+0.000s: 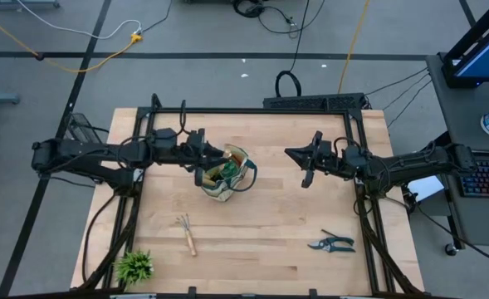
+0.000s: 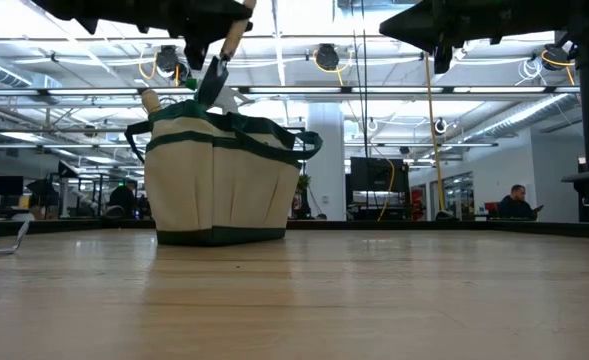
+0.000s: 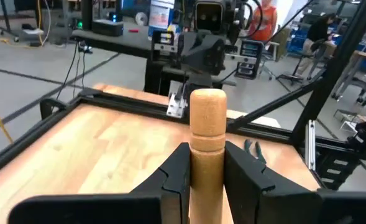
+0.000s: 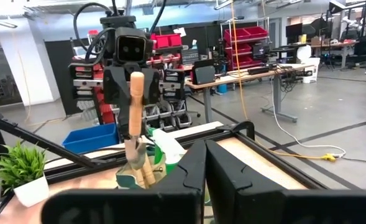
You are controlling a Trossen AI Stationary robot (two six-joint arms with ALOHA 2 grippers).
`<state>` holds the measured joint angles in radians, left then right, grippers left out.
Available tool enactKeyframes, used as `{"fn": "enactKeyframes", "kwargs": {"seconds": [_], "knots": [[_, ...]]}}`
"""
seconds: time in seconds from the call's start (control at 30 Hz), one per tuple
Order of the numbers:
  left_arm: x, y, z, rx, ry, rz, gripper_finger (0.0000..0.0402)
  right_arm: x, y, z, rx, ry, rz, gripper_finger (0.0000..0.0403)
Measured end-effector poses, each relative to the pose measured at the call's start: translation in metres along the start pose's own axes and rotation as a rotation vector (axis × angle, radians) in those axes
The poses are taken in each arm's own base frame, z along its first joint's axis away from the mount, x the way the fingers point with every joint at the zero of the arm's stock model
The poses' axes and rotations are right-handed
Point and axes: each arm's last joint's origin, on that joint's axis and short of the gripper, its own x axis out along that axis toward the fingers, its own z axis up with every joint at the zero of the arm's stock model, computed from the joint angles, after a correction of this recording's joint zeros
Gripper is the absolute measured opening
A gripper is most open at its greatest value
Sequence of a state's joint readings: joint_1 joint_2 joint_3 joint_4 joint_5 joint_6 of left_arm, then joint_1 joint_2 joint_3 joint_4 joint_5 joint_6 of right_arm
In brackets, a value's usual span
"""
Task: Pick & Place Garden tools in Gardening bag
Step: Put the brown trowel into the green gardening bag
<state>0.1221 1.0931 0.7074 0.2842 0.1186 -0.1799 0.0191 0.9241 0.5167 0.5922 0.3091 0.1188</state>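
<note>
The left gripper [image 1: 201,159] clenched a wooden-handled tool [image 3: 207,134] upright over the gardening bag [image 1: 225,175], apparently to lower it in; the right gripper [image 1: 308,164] hung clenched, empty.

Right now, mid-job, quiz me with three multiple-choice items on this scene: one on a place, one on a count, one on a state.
1. Where are the pruning shears?
A. In the gardening bag
B. On the table, on the right arm's side
C. In the right gripper

2. How many tools lie loose on the table?
A. Two
B. Four
C. None

3. What is the left gripper doing?
A. Hanging open and empty
B. Gripping a wooden-handled tool over the bag
C. Resting on the plant

Answers:
1. B, since the shears lie on the wood on the right arm's side.
2. A, as only the shears and a pronged rake are out.
3. B, because its fingers clamp the wooden handle above the gardening bag.
</note>
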Motion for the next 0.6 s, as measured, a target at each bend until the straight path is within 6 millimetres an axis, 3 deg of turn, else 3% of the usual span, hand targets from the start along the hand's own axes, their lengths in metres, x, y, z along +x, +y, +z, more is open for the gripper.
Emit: {"fn": "enactKeyframes", "kwargs": {"seconds": [0.33, 0.6], "knots": [[0.017, 0.004, -0.019, -0.001, 0.101, 0.055, 0.0071, 0.000, 0.000, 0.000, 0.000, 0.000, 0.002, 0.0002], [0.023, -0.004, -0.027, 0.164, 0.131, 0.070, 0.0071, 0.000, 0.000, 0.000, 0.000, 0.000, 0.001, 0.0002]]}}
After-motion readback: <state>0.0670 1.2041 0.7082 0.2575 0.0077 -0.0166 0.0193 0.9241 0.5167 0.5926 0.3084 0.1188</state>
